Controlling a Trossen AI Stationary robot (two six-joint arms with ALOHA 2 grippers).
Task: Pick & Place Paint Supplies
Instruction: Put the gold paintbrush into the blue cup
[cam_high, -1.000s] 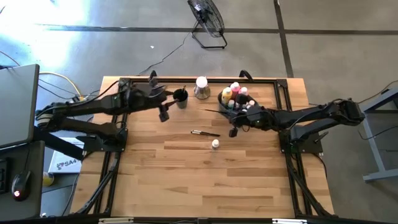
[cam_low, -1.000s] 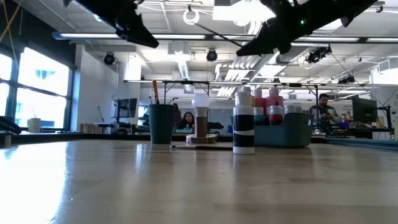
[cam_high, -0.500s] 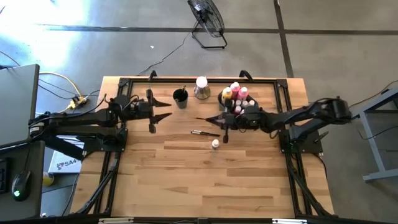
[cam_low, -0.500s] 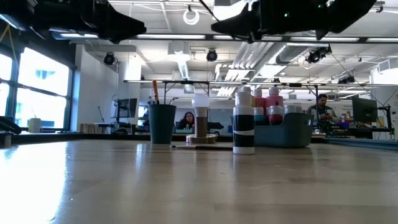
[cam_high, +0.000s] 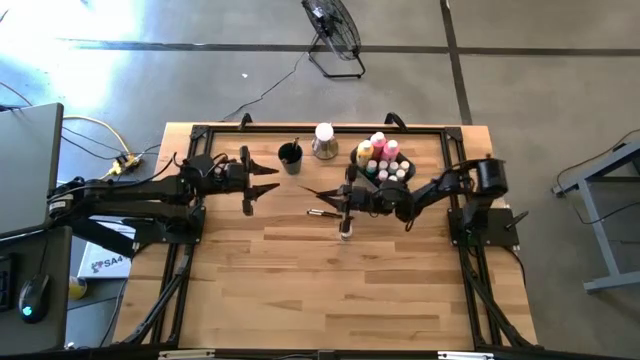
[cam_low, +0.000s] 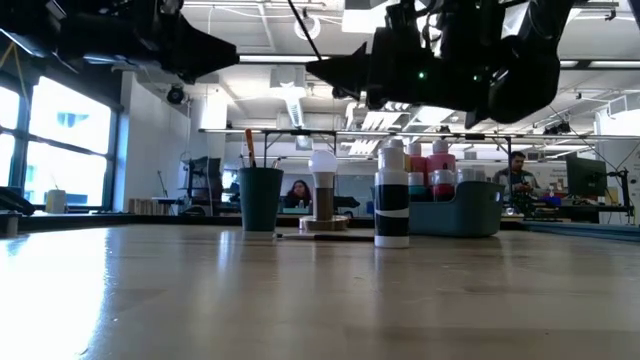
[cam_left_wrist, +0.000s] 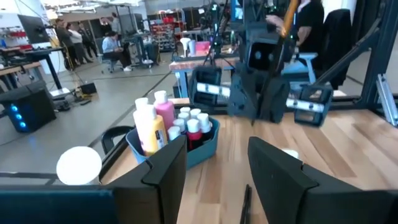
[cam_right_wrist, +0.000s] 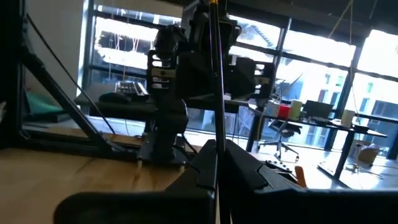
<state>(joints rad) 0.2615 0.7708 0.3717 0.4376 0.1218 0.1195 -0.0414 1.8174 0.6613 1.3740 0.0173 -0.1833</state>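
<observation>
Pulling back from the bin (cam_high: 380, 168), my right gripper (cam_high: 335, 195) is hanging above mid-table, fingers clamped on a thin dark brush (cam_right_wrist: 216, 74). My left gripper (cam_high: 270, 180) is waiting near the cup (cam_high: 290, 156), fingers apart, holding nothing.

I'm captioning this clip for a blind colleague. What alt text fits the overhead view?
Overhead view of a wooden table: the right claw, shut on a thin brush, hangs above a small white-capped pot at mid-table. The left claw waits open near a dark cup; a bin of paint bottles sits at the back.
</observation>
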